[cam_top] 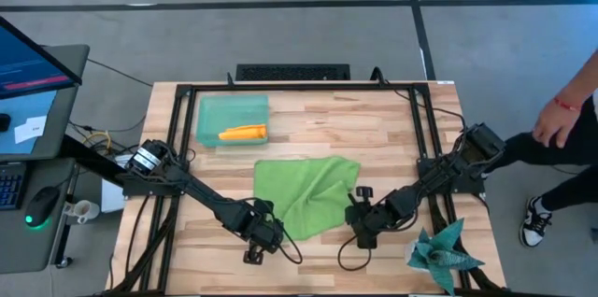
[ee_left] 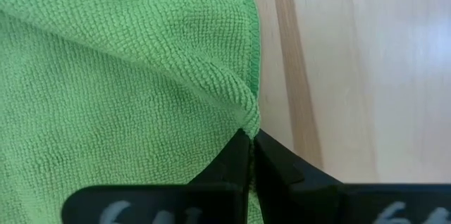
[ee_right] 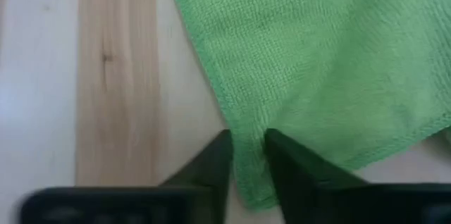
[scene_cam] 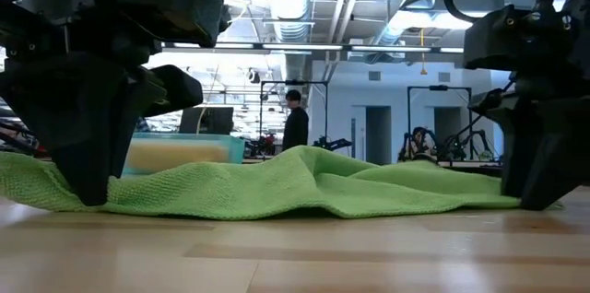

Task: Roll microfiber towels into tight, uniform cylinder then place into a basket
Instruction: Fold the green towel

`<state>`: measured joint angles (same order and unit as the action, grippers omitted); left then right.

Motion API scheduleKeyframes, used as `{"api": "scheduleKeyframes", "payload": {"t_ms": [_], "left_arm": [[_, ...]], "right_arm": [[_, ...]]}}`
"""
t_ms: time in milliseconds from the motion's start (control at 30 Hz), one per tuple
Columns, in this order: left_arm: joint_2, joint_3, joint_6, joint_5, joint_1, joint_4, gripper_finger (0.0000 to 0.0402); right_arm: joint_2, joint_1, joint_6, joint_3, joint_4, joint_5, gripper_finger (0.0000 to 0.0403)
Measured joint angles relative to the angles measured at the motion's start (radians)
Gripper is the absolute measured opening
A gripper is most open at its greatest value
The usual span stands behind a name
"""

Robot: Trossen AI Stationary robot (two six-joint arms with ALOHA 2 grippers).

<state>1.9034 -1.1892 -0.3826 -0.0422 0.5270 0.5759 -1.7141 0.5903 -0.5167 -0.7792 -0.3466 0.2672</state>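
left arm pinches the lime towel (cam_top: 308, 194) on the worktop (cam_top: 392, 120), right arm closing on it
it lies rumpled just in front of the basket (cam_top: 232, 108); left gripper (ee_left: 251, 146) jaws clamp a near corner, right gripper jaws are closing on the other. soft, limp cloth, likely best gripped at the hems.

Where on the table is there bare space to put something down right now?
Bare wood lies right of the basket along the far edge, and at the near-left corner beside the left arm. The middle is crowded: the green towel between both tools, with the teal cloth near right.
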Motion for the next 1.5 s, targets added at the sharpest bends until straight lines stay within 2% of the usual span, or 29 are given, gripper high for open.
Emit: {"api": "scheduleKeyframes", "payload": {"t_ms": [100, 167, 333, 533, 667, 867, 1100, 1267, 1500], "left_arm": [[0.0, 0.0, 0.008, 0.0, 0.0, 0.006, 0.0002], [0.0, 0.0, 0.01, 0.0, 0.0, 0.009, 0.0002], [0.0, 0.0, 0.011, 0.013, 0.0, 0.022, 0.0002], [0.0, -0.001, -0.011, 0.026, 0.0, 0.061, 0.0002], [0.0, -0.003, -0.047, 0.054, 0.004, 0.059, 0.0002], [-0.001, -0.06, -0.118, 0.117, 0.047, 0.073, 0.0002], [-0.001, -0.164, -0.234, 0.12, 0.123, 0.174, 0.0002], [-0.001, -0.256, -0.257, 0.104, 0.159, 0.278, 0.0002], [-0.001, -0.346, -0.224, -0.018, 0.163, 0.441, 0.0002]], "right_arm": [[0.016, -0.001, -0.006, 0.002, -0.007, -0.012, 0.004], [0.027, -0.002, -0.006, -0.006, -0.02, -0.015, 0.0014], [0.05, 0.026, -0.017, -0.042, -0.05, -0.066, 0.0017], [0.061, 0.106, -0.163, -0.139, -0.145, -0.168, 0.001], [0.062, 0.159, -0.259, -0.176, -0.133, -0.213, 0.0005], [0.062, 0.216, -0.396, -0.187, -0.076, -0.225, 0.0006], [0.063, 0.272, -0.474, -0.188, 0.019, -0.234, 0.0005], [0.063, 0.289, -0.487, -0.195, 0.038, -0.235, 0.0002], [0.064, 0.282, -0.363, -0.298, -0.125, -0.238, 0.0003]]}}
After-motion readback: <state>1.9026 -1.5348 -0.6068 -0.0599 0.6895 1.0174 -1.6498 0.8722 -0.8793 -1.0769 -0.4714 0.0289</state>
